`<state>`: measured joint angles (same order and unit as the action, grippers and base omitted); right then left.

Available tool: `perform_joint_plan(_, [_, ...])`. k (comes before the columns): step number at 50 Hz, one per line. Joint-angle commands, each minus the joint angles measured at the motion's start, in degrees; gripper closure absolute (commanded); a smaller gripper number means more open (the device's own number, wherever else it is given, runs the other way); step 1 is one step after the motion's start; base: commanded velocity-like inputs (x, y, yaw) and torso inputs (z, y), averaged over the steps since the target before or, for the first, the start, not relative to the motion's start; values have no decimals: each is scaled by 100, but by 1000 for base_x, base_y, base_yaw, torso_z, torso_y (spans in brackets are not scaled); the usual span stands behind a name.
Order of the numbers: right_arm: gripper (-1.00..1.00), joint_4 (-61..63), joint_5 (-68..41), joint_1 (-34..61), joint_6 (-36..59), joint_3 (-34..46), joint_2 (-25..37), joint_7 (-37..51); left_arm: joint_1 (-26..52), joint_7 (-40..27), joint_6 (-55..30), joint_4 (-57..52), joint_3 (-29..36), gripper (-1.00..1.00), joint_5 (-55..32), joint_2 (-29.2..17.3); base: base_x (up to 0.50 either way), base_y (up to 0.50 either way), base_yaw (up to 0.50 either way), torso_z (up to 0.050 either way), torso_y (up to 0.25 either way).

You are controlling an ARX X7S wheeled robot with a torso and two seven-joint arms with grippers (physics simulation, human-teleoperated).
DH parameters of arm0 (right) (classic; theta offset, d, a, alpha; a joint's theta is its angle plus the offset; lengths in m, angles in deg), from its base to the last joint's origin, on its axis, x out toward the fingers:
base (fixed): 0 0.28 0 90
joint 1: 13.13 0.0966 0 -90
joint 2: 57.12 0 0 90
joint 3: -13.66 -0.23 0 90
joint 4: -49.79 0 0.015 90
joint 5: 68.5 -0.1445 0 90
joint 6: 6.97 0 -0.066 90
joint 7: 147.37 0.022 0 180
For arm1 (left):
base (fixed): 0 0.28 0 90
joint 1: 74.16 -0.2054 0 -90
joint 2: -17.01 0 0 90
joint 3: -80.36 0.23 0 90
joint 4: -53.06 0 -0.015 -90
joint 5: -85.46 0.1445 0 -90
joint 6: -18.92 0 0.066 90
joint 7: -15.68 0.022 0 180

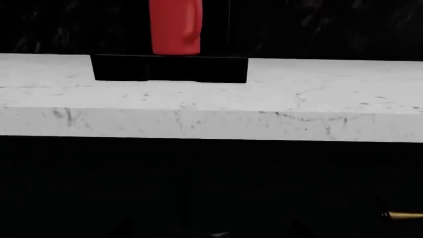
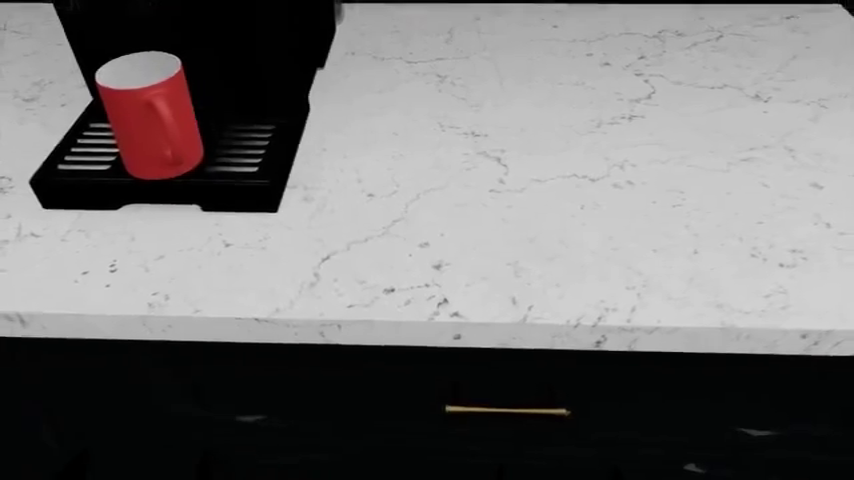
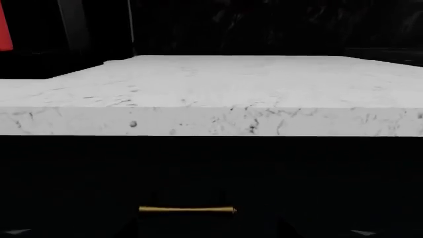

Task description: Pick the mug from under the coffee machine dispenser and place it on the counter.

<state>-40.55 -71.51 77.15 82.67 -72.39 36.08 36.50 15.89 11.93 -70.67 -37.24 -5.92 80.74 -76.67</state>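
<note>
**A:** How far along was the job at that moment?

**B:** Barely begun, by my reading. The red mug (image 2: 150, 117) stood upright on the slotted drip tray (image 2: 243, 150) of the black coffee machine (image 2: 214, 40), at the far left of the marble counter (image 2: 561, 200). Nothing touched it. Everything was left to do: reach, grasp, lift clear of the machine, set it down on open marble.

**A:** And the pincers?

**B:** I could not tell. Neither gripper showed clearly in any picture, only faint pale glints at the lower margin of the head and wrist views, too dim to read as fingers. So how wide either one stood, or whether it held anything, was not shown. Both wrist cameras sat slightly above the counter top, in front of its edge, facing across the marble, so I judged the arms low and well apart from the mug.

**A:** What did each view add?

**B:** The head view alone showed the mug's white interior, the tray's slots and the wide free stretch of counter to the mug's right. The left wrist view faced the mug (image 1: 174, 27) almost straight on, above the tray's front wall (image 1: 169, 68), which suggested the left arm was the better placed. The right wrist view caught only a red sliver (image 3: 4, 25) at its margin, plus the brass cabinet handle (image 3: 187, 210).
</note>
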Motion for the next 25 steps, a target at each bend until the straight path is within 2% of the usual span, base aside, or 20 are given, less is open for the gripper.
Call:
perform_joint_plan(1, [-100, 13, -93, -2, 12, 118, 99, 136, 7, -62, -37, 4, 111, -100, -140, -105, 0, 0, 0, 50, 0])
perform_joint_plan(25, [-100, 64, -237, -7, 59, 305, 249, 333, -2, -268, -128, -88, 275, -100, -279, -259, 0, 0, 0, 50, 0])
